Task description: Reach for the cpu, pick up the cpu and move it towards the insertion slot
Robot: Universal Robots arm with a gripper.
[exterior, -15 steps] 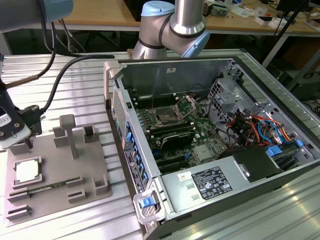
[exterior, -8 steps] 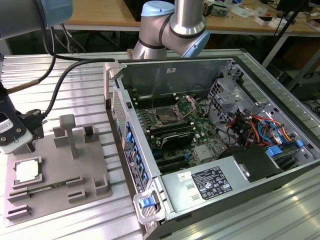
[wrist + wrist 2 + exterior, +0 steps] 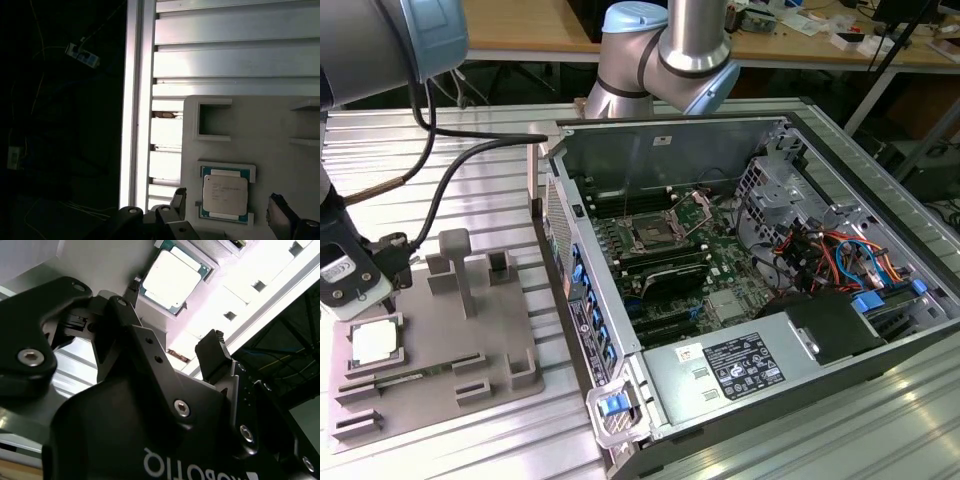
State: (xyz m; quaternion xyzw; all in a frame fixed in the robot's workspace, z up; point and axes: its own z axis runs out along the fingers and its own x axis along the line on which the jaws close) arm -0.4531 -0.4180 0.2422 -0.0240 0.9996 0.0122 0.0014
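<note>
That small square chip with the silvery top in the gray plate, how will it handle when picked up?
The small square silver-topped chip looks thin and rigid, so probably stiff and light. Its smooth metal lid may be slippery. Lying flat in the raised frame of the gray plastic plate, it shouldn't roll or tip.

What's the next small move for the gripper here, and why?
Probably lower straight down: the open gripper hangs above the cpu, which lies in its recess on the gray fixture plate, roughly lined up under it and not yet gripped.
</note>
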